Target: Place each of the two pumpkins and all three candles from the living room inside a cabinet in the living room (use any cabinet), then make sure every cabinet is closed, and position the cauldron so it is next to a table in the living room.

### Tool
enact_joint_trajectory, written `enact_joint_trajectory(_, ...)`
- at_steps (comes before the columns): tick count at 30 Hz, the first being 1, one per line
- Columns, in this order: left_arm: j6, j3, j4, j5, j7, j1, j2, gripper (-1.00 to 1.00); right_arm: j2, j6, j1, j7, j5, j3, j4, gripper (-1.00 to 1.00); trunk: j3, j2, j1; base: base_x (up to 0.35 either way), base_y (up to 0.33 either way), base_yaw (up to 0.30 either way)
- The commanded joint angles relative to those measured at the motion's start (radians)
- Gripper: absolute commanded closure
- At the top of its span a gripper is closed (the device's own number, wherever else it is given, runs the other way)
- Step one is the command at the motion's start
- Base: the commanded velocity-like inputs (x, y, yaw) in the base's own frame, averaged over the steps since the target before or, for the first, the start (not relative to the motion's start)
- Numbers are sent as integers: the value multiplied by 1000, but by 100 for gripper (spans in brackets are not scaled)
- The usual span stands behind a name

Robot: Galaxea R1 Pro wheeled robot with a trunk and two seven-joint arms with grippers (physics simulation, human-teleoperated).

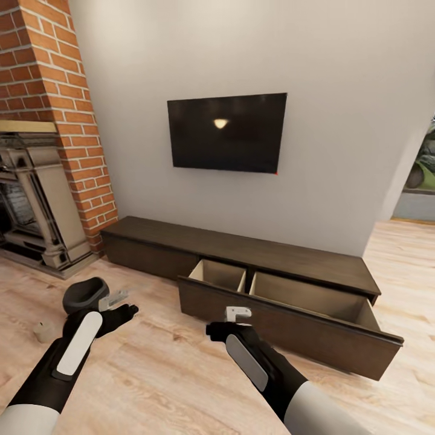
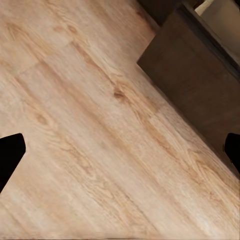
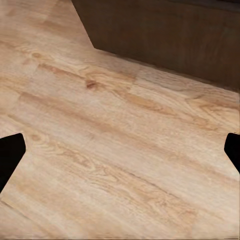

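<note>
Floor: cauldron just behind L end effector.

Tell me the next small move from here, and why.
Probably turn toward the candle on the floor and reach for it with the left gripper. Both wrist views show wide-apart fingertips over bare floor, so both grippers seem empty, and the cabinet drawer already stands open with nothing visible inside.
</note>
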Motion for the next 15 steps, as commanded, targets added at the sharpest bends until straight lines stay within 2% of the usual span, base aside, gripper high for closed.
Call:
enact_joint_trajectory(1, 0, -1, -1, 11, 10, -1, 2, -100, 0, 1, -1, -9, -8, 2, -1, -100, 3, 7, -5, -299, 0, 243)
enact_joint_trajectory(15, 0, 0, -1, 11, 10, -1, 5, -100, -1, 0, -1, -8, -8, -1, 4, -100, 58, 105, -58, -296, 0, 243)
